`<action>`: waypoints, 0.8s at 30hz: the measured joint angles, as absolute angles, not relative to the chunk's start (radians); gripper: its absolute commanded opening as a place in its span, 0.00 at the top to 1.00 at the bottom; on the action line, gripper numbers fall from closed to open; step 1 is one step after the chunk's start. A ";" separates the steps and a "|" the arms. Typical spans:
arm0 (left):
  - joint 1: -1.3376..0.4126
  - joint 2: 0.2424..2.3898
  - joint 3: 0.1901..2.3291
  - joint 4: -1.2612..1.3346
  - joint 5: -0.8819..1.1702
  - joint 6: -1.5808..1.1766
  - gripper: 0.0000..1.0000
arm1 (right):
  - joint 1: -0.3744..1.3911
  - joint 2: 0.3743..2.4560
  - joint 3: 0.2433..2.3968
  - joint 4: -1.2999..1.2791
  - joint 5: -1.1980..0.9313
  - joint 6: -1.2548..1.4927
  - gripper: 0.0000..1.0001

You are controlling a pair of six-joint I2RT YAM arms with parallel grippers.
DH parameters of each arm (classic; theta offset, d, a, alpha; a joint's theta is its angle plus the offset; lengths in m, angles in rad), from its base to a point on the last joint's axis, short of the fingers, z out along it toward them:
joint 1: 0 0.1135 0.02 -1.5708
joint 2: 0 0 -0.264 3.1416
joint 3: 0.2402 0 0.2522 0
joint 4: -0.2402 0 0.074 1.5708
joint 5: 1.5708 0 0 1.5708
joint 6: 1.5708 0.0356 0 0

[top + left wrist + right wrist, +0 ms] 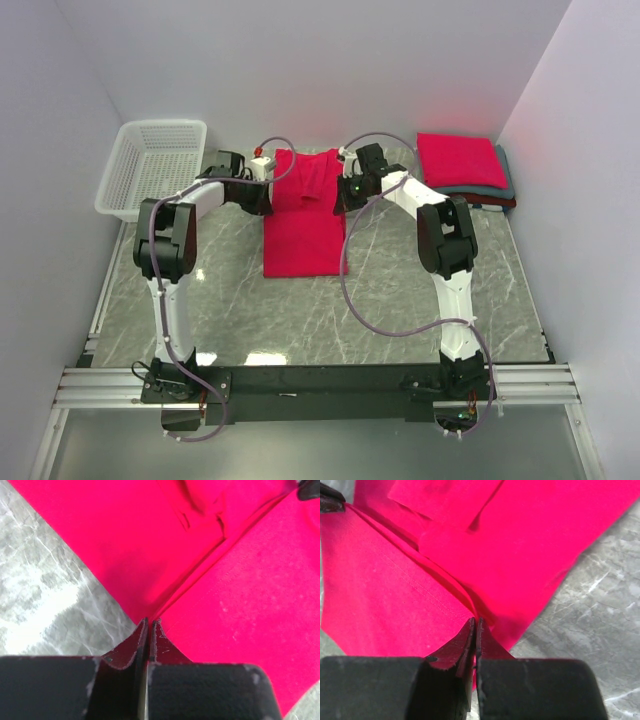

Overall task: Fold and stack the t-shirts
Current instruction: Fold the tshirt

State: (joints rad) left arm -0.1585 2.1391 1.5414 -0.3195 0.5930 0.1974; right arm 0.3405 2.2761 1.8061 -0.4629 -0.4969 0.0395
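Left gripper (149, 626) and right gripper (475, 625) each pinch, jaws pressed together, a side fold of the bright crimson soft cloth t-shirt (300, 240), which spreads ahead of both tips (flat on the grey marble table (400, 300)). Lay both corners down and open both grippers; the fold is already made.

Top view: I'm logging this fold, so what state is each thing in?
red t-shirt: laid out, sides folded in, hem end folded over, its edge pinched at both sides.
left gripper: shut on the red t-shirt.
right gripper: shut on the red t-shirt.
folded t-shirts: stacked, red on top.
basket: upright, nothing inside.
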 measured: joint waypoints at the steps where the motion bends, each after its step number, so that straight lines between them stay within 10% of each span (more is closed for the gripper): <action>1: -0.159 2.154 1.557 -0.327 0.593 0.197 0.99 | 0.340 2.278 1.806 -0.463 -0.492 0.039 1.00; 13: -0.159 2.189 1.613 -0.364 0.593 0.212 0.57 | 0.340 2.294 1.815 -0.483 -0.435 0.033 0.69; 16: -0.157 2.185 1.604 -0.360 0.592 0.216 0.47 | 0.340 2.281 1.805 -0.485 -0.416 0.033 0.23; 24: -0.123 1.943 1.377 -0.342 0.610 0.247 0.48 | 0.340 2.119 1.711 -0.502 -0.388 0.014 0.29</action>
